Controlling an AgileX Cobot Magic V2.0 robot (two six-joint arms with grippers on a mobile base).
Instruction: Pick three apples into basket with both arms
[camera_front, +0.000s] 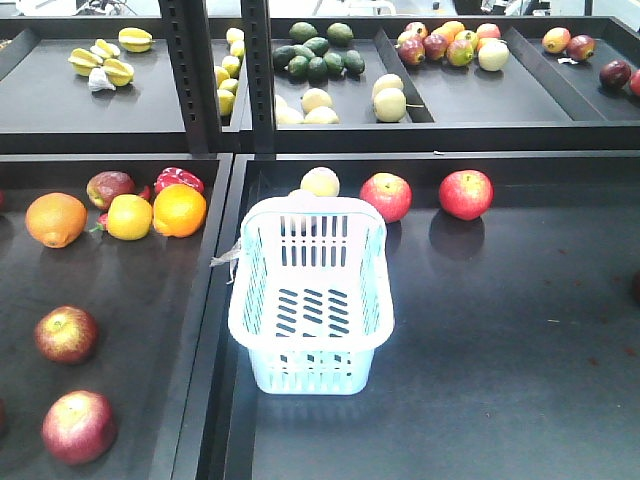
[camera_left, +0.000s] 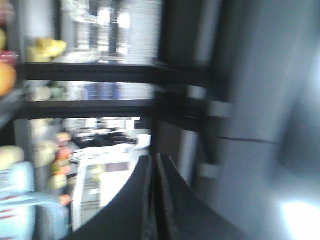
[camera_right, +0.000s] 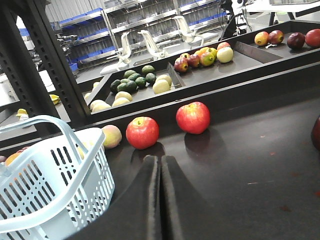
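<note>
Left tray (camera_front: 150, 300): 2 dark red apples sit toward its front, the front apple (camera_front: 78, 426) and the second apple (camera_front: 66, 334) just behind it.
Back of left tray: a third red apple (camera_front: 110, 187) sits beside 2 oranges (camera_front: 56, 219) and a yellow fruit (camera_front: 129, 216).
Left gripper (camera_left: 152, 200): its wrist view is badly blurred. The 2 dark fingers are pressed together along a thin seam with nothing between them. Fruit shows only as smeared blobs far to the left of the fingers.
Basket (camera_front: 310, 372): it stands upright at the left edge of the right tray (camera_front: 520, 350), with its slotted bottom in full view.
Yellow apple (camera_front: 320, 182): it sits just behind the basket's far rim.
Middle apple (camera_front: 386, 196): red, it sits to the right of the yellow apple, near the basket's far right corner but apart from it.
Right apple (camera_front: 466, 193): red, it sits further right, apart from the middle apple.
Right gripper (camera_right: 160, 200): its fingers are closed against each other and clamp nothing. It sits low over the right tray.
Apples vs right jaws: the middle apple lies ahead of the tips and slightly left, and the right apple lies ahead and to the right. Neither is touched.
Basket vs right jaws: it is near, on the left of the fingers.
Upper shelf (camera_front: 450, 130): it holds avocados (camera_front: 318, 52) and mixed fruit.
</note>
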